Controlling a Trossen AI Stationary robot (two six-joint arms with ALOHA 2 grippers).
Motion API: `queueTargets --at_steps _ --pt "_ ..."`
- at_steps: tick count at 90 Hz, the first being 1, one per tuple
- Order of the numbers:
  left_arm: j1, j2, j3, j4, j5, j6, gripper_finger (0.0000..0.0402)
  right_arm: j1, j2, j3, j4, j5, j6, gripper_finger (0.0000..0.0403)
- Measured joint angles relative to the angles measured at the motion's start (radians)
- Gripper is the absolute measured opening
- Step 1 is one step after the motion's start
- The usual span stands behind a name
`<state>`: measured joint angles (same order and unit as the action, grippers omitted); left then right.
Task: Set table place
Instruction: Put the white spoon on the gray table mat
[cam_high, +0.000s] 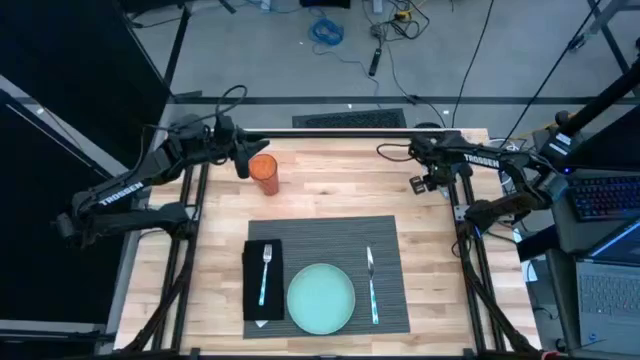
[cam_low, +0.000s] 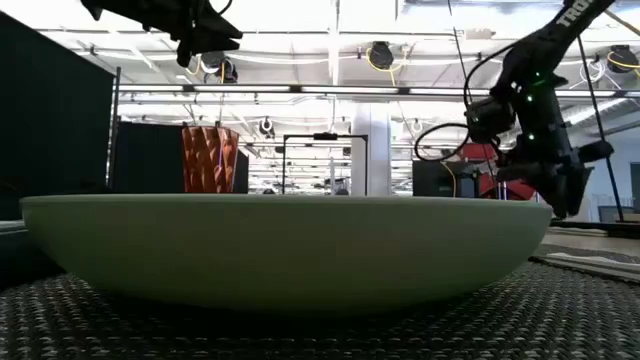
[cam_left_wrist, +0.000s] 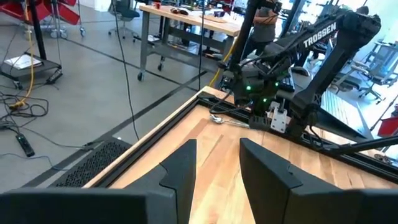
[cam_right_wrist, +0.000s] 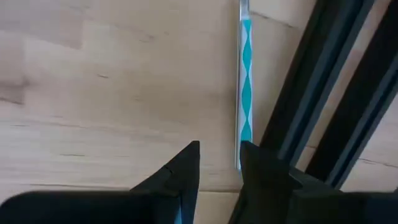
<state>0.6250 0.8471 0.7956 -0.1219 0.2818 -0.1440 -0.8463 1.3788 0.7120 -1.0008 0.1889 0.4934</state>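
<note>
Lying in the lower middle of the high view, the dark grey ribbed placemat (cam_high: 330, 235) sits on the wooden table (cam_high: 330, 185), well below both arms. On its left part rests a black folded napkin (cam_high: 251, 285) with a fork (cam_high: 266, 272) on top; just right of that stands the pale teal plate (cam_high: 321, 298), and right of the plate lies a knife (cam_high: 372, 285) with a teal-patterned handle. An orange ribbed cup (cam_high: 265, 173) stands on bare wood at the upper left of the table, off the mat. The left gripper (cam_high: 243, 158) hangs just beside this cup, at its left; in the left wrist view its dark fingers (cam_left_wrist: 183, 171) stand a narrow gap apart with nothing between them. The right gripper (cam_high: 418, 184) hovers at the upper right of the table, near the far edge. In the right wrist view its fingers (cam_right_wrist: 186, 165) are likewise slightly parted, and a teal-patterned utensil handle (cam_right_wrist: 245, 93) lies on the wood ahead of them, beside the black frame bars; whether the fingers touch it cannot be told.
</note>
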Motion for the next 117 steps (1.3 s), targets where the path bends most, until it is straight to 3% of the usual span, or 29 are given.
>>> queueTargets --at_steps 36,70,97,117 --pt "-0.019 0.032 0.000 0.006 0.000 -0.008 0.0105 -0.059 0.000 0.000 0.173 0.101 -0.066 0.0100" --pt "-0.045 0.035 0.000 0.007 0.000 -0.007 0.0105 -0.075 0.003 -0.001 0.175 0.075 -0.082 0.0100" --pt "-0.046 0.035 0.000 0.005 0.000 -0.006 0.0105 -0.077 0.001 -0.137 0.309 0.109 -0.086 0.0100" --pt "-0.046 0.035 0.000 0.009 0.000 -0.006 0.0105 -0.077 0.000 -0.146 0.309 0.096 -0.083 0.0091"
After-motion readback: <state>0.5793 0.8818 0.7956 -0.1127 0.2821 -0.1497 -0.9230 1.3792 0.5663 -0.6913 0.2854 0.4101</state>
